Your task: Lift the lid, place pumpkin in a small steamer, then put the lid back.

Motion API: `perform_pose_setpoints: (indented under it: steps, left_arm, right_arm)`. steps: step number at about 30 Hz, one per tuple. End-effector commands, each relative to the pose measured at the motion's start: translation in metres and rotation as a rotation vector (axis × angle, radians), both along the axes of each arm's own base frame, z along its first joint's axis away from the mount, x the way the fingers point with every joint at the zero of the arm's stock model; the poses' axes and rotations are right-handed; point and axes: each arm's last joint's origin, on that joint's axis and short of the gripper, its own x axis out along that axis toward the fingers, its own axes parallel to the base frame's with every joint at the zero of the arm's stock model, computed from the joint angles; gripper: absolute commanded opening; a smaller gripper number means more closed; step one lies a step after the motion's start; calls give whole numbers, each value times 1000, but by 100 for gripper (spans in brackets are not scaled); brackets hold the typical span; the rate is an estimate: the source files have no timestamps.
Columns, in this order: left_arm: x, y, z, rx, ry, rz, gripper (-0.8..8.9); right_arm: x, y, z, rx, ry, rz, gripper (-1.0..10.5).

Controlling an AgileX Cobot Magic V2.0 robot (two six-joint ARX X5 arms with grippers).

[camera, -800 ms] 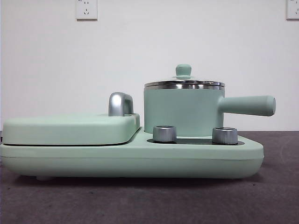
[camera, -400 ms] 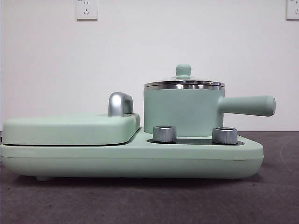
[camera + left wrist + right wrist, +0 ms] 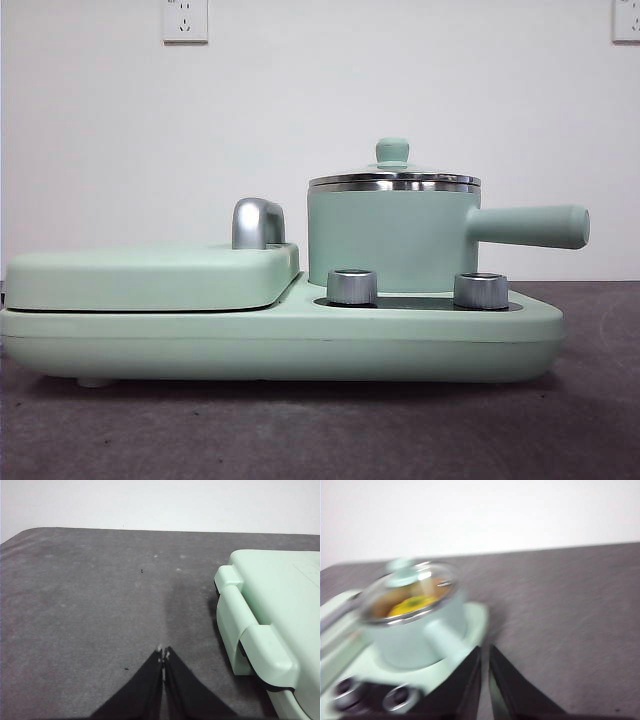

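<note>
Right gripper (image 3: 485,652): jaws drawn almost together, only a thin gap seen between them; nothing is held; it is poised over the grey table (image 3: 570,620), just beside the base unit (image 3: 470,625)
Left gripper (image 3: 163,653): jaws pressed together, tips touching; nothing is grasped; it is held over bare table, near the corner of the flat rectangular cover (image 3: 265,610)
Small steamer (image 3: 390,240): seated on the base unit behind two silver knobs (image 3: 352,286); its long handle (image 3: 530,226) is pointed sideways
Lid (image 3: 394,178): resting on the steamer's rim, knob upward
Pumpkin (image 3: 412,605): seen blurred as a yellow shape through the glass lid, inside the steamer
</note>
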Motion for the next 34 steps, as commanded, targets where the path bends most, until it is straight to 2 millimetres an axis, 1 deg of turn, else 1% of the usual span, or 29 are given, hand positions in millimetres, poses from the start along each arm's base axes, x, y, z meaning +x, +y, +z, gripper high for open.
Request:
perform_pose_setpoints:
  steps: [1, 6, 10, 15, 18, 34]
  left_arm:
    - [1, 0, -7, -4, 23, 5, 7]
    - [1, 0, -7, -4, 23, 5, 7]
    - [1, 0, -7, -4, 22, 5, 7]
    - [1, 0, -7, -4, 22, 5, 7]
    - [1, 0, -7, -4, 22, 5, 7]
    - [1, 0, -7, -4, 22, 5, 7]
  right_arm:
    - [12, -1, -26, -10, -34, -40, 23]
    - [23, -3, -60, -48, 13, -150, 24]
    - [27, -5, -78, -97, 39, -224, 24]
    - [27, -10, -77, -195, 22, -254, 24]
    - [27, -13, -77, -218, 22, -261, 24]
    - [28, -15, -75, -232, 6, -280, 24]
